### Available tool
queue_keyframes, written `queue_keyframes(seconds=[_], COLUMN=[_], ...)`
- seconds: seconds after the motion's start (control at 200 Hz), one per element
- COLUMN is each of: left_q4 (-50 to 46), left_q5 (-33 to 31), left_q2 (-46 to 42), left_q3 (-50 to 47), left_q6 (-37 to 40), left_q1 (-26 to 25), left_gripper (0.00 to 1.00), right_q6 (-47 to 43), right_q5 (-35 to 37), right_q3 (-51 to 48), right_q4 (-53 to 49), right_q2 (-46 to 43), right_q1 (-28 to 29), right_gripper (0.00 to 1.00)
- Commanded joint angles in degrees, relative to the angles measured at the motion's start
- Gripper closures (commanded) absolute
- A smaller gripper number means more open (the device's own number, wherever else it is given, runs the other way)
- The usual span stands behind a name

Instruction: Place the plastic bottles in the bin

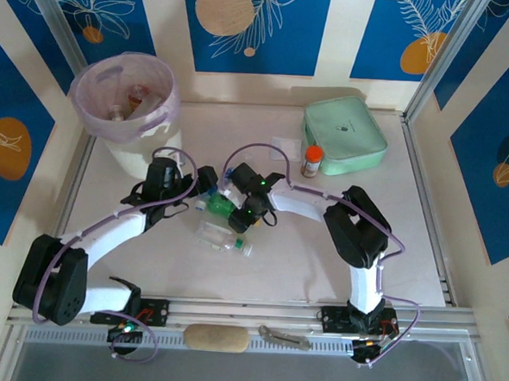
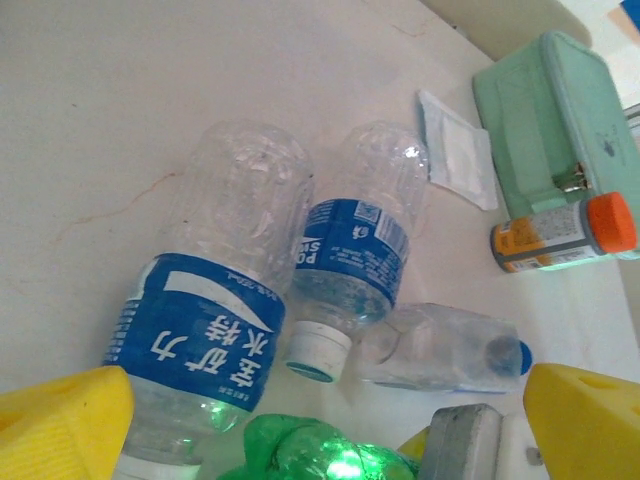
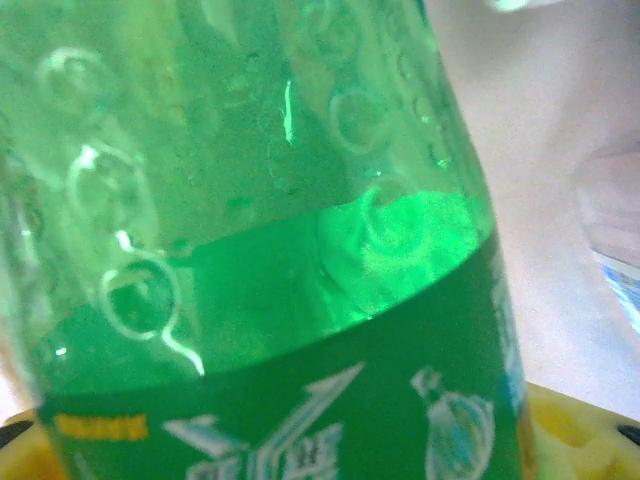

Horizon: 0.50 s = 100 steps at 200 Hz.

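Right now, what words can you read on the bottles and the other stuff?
"宝矿力水特": white, upside down, on the blue label of the big clear bottle.
"POC" and "SW": cut-off letters on the blue label of the smaller clear bottle.
The green bottle: white label letters cut off, unreadable.
The orange-capped jar and mint-green case: print too blurred or small.

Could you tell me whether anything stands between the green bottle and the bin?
Yes. The left gripper, open, and its wrist lie roughly on the straight line from the green bottle to the bin at the far left.
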Motion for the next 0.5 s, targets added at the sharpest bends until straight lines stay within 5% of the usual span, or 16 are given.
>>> queue_keyframes(seconds=[0.0, 0.295, 0.495], left_q4=[2.4, 7.87, 14.62], left_q5=[2.62, 4.07, 4.14], left_q2=[-2.79, -4.79, -3.19], left_q3=[2.16, 2.79, 4.12], left_q6=[-2.36, -10.18, -13.69], left_q1=[-0.1, -1.8, -4.85], left_gripper=[0.0, 0.0, 0.0], right_q6=[4.05, 18.85, 24.01], right_q5=[-7.06, -20.29, -20.27], right_q3=[-1.86, -8.75, -7.99], right_q4=[3.38, 15.05, 15.83], right_q2=[-6.97, -18.05, -19.27], right_q1=[-2.78, -11.82, -12.81], right_gripper=[0.6, 0.61, 0.61])
